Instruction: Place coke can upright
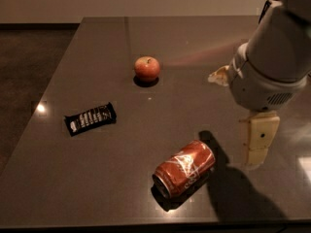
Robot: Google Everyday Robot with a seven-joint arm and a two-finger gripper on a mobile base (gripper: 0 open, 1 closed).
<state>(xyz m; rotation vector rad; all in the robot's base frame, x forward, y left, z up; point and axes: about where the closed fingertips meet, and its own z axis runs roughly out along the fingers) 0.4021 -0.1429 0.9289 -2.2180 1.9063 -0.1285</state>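
Observation:
The coke can (184,168) is red-orange with white script and lies on its side on the dark table (97,178), near the front edge, its silver end facing front-left. My gripper (238,115) hangs above the table just right of the can, not touching it. It is open and empty. One cream finger (257,140) points down beside the can. The other fingertip (218,75) shows past the grey wrist. The arm's shadow falls on the table right of the can.
A red apple (147,68) stands at the middle back of the table. A black candy bar wrapper (91,119) lies at the left. The table's front edge runs just below the can. Dark floor lies to the left.

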